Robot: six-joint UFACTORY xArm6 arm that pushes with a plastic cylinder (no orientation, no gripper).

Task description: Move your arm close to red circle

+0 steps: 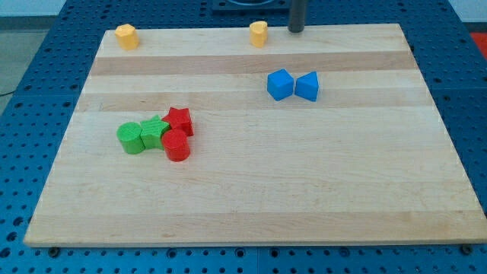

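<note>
The red circle (176, 145) is a short red cylinder left of the board's middle. It touches a red star (179, 120) above it and a green star (154, 132) on its left. A green circle (131, 138) sits left of the green star. My tip (296, 30) is at the top edge of the board, right of centre, far up and to the right of the red circle. It touches no block.
Two blue blocks, a cube (279, 84) and a wedge-like one (307, 86), sit side by side below my tip. A yellow block (259, 33) lies just left of my tip, another yellow block (126, 36) at the top left. The wooden board (304, 190) lies on a blue pegboard.
</note>
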